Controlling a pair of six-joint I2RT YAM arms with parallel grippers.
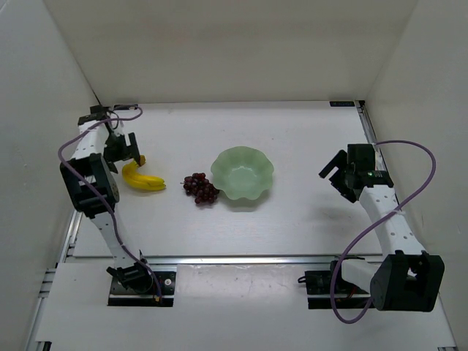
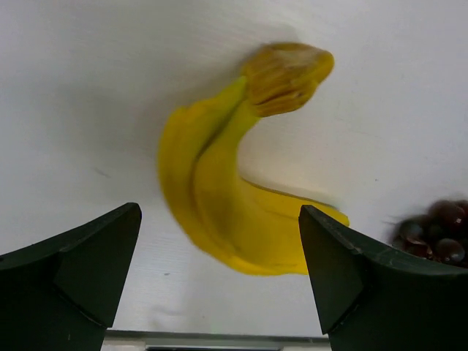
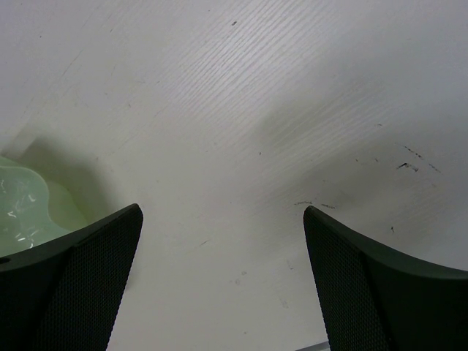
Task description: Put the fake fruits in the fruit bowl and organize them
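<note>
Left hand (image 1: 126, 158) (image 2: 218, 219): spread wide and holding nothing. It hangs over the stem end of the banana (image 1: 143, 179) (image 2: 227, 212), close to the left edge of the bench (image 1: 307, 219). In its wrist view the two dark fingers (image 2: 80, 270) stand on either side of the fruit, with a gap only on the left side.
Right hand (image 1: 333, 174) (image 3: 219, 216): also spread wide, with nothing between its fingers. It points down at bare bench near the right edge, well apart from both fruits.
Banana: lies flat on the bench by the left edge, about midway along it, outside the bowl (image 1: 242, 175) (image 3: 25, 208). It is curved and yellow. Its brownish stem tip is under the left hand and its other end points toward the grapes (image 1: 200, 187) (image 2: 435, 232). It is slightly blurred in the left wrist view.
Grapes: a dark red-purple bunch on the bench between banana and bowl, right at the bowl's near-left rim. Whether it touches the rim I cannot tell.
Bowl: pale green with a scalloped rim, upright around the middle of the bench. Both fruits lie outside it. A sliver of its rim shows at the left edge of the right wrist view.
Bench surface: white with a faint grain. A few dark scuffs (image 3: 409, 157) show beneath the right hand.
</note>
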